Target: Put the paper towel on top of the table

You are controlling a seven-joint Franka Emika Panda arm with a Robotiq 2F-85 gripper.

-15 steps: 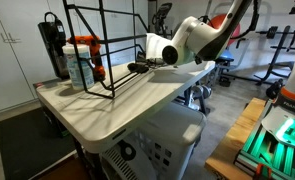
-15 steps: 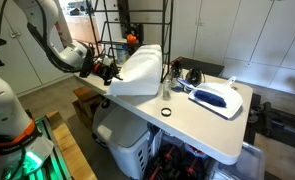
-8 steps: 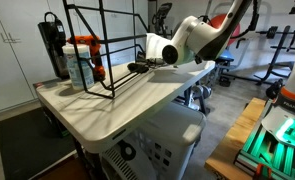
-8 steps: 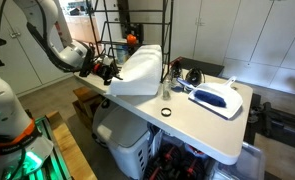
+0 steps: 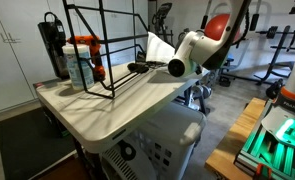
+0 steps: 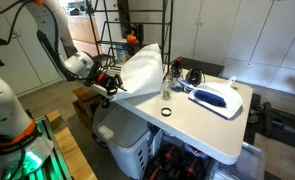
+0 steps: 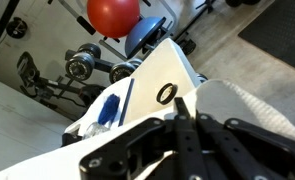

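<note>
The paper towel is a bulky white mass at the edge of the cream table. It slants down off the edge toward my gripper. In the wrist view my black fingers are closed together on the towel's textured white edge, just off the table. In an exterior view the towel shows behind my white wrist at the table's far side. The gripper itself is hidden there.
A black wire rack stands on the table with an orange drill inside. A blue-and-white object, a black ring and a small clear bottle lie nearby. A white laundry basket sits under the table. Gym gear stands behind.
My arm has moved down. The paper towel has tilted and stretched off the edge with the gripper.
</note>
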